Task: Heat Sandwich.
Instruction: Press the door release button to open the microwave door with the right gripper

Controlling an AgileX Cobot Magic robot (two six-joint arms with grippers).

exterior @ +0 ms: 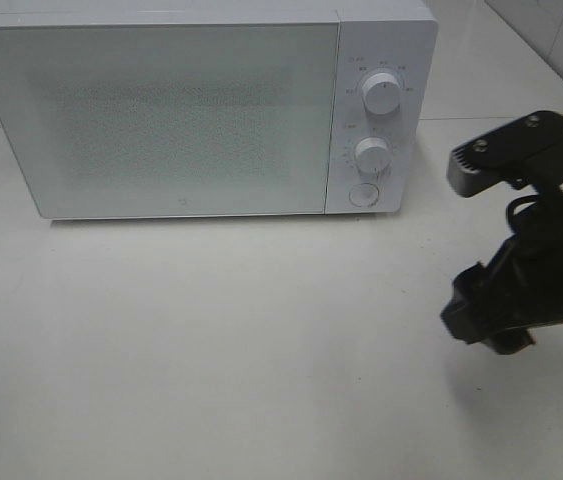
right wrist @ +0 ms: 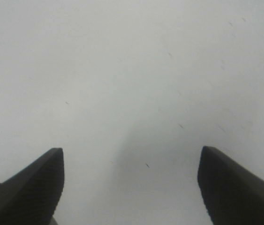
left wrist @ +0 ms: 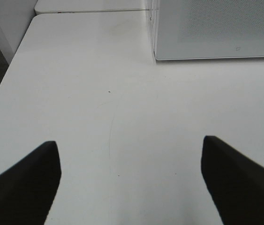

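Exterior high shows no sandwich, just the microwave (exterior: pixel 161 110) at eleven o'clock; left gripper (left wrist: pixel 131 180) and right gripper (right wrist: pixel 131 185) gape empty. We expect soft bread: pinch crusts lightly.

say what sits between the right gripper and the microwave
Nothing; only bare table separates the right gripper and the microwave in the exterior high view.

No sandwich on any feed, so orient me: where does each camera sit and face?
Exterior high: high up, looking down at the closed microwave and table; right arm at right.
Left wrist: looks along the table toward the microwave's corner; open left gripper shows.
Right wrist: faces down at the table; open right gripper shows.
Shared: exterior high and left wrist both see the microwave.
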